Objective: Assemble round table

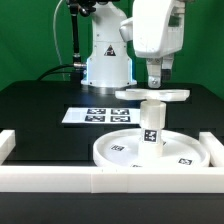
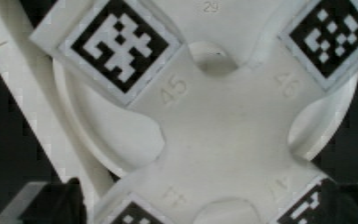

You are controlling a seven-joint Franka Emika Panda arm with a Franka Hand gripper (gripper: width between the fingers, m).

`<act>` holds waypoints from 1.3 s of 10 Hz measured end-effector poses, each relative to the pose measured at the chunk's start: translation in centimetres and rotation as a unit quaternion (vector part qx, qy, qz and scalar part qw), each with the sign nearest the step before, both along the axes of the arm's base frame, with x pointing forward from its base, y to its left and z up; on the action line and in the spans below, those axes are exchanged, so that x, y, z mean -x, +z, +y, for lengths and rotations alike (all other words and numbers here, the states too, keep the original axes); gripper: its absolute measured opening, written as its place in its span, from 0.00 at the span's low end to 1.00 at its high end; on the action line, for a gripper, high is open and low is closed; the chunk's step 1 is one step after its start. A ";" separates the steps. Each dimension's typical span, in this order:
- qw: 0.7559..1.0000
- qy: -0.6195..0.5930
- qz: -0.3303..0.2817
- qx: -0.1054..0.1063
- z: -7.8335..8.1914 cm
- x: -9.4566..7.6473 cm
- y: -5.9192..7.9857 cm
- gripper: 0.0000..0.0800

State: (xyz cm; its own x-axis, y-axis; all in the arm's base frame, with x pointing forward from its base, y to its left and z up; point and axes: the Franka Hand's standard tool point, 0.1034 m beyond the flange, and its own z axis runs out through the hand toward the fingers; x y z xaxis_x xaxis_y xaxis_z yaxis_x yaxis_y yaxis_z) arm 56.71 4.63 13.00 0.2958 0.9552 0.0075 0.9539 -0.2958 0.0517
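On the black bench (image 1: 40, 105), a white border bar (image 1: 8, 143) is seen at the exterior view's left, and another is laid along the edge nearest the camera. Further in, the marker board (image 1: 100, 115) is laid flat, with the arm's white base (image 1: 105, 62) behind it. The round table is found toward the exterior view's right, close to the near edge, just behind the front bar. Its large rimmed round disc (image 1: 110, 146) is laid flat on the bench, and black-and-white square tags are carried on its face. The short cylindrical leg (image 1: 151, 125) is stood upright at the disc's middle, with a tag on its side. The cross-shaped foot (image 1: 152, 96) is set level on top of the leg. All three parts are of plain white plastic. The gripper (image 1: 158, 86) is held directly over the foot with its jaws spread wide; nothing is seen clamped between them, and contact with the foot cannot be judged. In the wrist view the foot (image 2: 220, 120) is seen from above, with a tag (image 2: 123, 45) on each visible arm and the disc (image 2: 34, 110) beneath it.
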 end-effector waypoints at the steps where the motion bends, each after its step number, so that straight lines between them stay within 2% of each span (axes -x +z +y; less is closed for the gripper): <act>1: 1.000 0.020 0.005 0.001 -0.1 0.5 -0.4 0.81; 4: 1.000 0.019 0.014 0.002 -0.2 1.4 -1.2 0.81; 7: 1.000 0.015 0.016 0.004 -0.3 1.4 -1.9 0.81; 11: 1.000 0.011 0.013 0.004 -0.4 0.8 -1.7 0.81; 13: 1.000 0.009 0.016 0.005 -0.6 0.9 -2.1 0.81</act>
